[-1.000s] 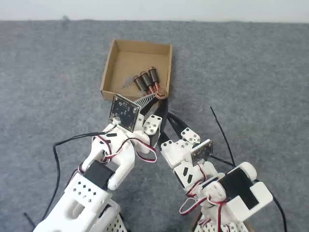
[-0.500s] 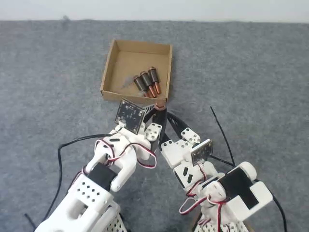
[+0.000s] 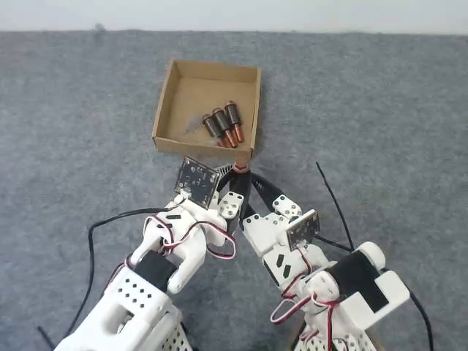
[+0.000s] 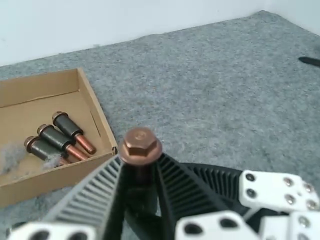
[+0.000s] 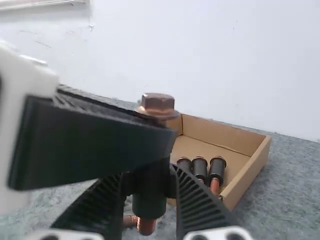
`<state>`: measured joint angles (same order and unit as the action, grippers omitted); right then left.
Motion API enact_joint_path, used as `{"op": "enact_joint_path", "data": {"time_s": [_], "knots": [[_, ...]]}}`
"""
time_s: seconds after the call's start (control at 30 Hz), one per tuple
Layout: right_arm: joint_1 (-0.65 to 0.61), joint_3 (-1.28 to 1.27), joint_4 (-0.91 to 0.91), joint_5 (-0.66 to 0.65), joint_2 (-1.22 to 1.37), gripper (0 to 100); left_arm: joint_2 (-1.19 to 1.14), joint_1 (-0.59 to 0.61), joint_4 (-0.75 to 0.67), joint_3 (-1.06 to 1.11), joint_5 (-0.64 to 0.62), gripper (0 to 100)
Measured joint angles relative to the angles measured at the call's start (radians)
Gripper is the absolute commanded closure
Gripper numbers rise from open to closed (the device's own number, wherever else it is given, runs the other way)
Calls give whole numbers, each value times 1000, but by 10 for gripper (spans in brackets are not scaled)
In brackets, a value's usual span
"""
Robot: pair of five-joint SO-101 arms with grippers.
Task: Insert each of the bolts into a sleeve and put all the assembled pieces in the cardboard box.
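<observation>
A copper hex-headed bolt [image 4: 141,145] stands upright in a dark sleeve [image 5: 150,197], just in front of the cardboard box [image 3: 205,67]. My left gripper [image 3: 235,172] is shut on this piece from the left, its ridged black fingers [image 4: 97,192] pressed against the bolt just under its head. From the other side my right gripper [image 3: 246,176] is shut on the sleeve, and the bolt's copper tip [image 5: 146,225] pokes out below. Three assembled pieces [image 3: 223,124] lie side by side in the box's near right corner.
Grey carpet covers the table all round. A black cable [image 3: 333,196] trails to the right of the right arm, and another [image 3: 88,248] loops left of the left arm. A white wall rises behind the box [image 5: 250,152].
The bolt has come lower into the sleeve, just in front of the box's near rim. The left arm moved down with it. The right arm shifted only slightly.
</observation>
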<state>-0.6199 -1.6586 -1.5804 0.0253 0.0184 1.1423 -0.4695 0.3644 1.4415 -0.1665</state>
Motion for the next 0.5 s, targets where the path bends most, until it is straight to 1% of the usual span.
{"op": "enact_joint_path", "data": {"time_s": [0.3,0.37,0.5], "knots": [[0,0,3,0,0,993,0,0,0,2,0,980],[0,0,5,0,0,993,0,0,0,2,0,943],[0,0,5,0,0,993,0,21,0,5,-5,817]]}}
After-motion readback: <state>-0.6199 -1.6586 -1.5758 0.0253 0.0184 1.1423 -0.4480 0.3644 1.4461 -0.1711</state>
